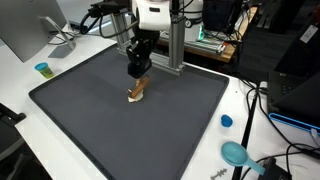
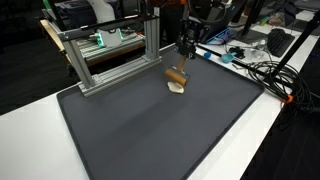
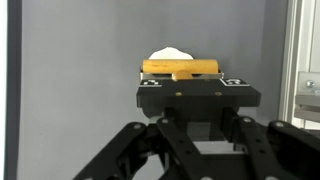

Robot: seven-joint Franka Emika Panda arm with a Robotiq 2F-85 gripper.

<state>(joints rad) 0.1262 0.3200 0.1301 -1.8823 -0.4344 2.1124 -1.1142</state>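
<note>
Gripper (image 1: 138, 70) holding a wooden-handled tool (image 1: 137, 91) over the grey mat (image 1: 90, 120).
In the wrist view its roller (image 3: 180, 67) runs crosswise, finger to finger, just beyond the tips, with a flat white piece of dough on the far side. The jaws grip the tool's handle.
</note>
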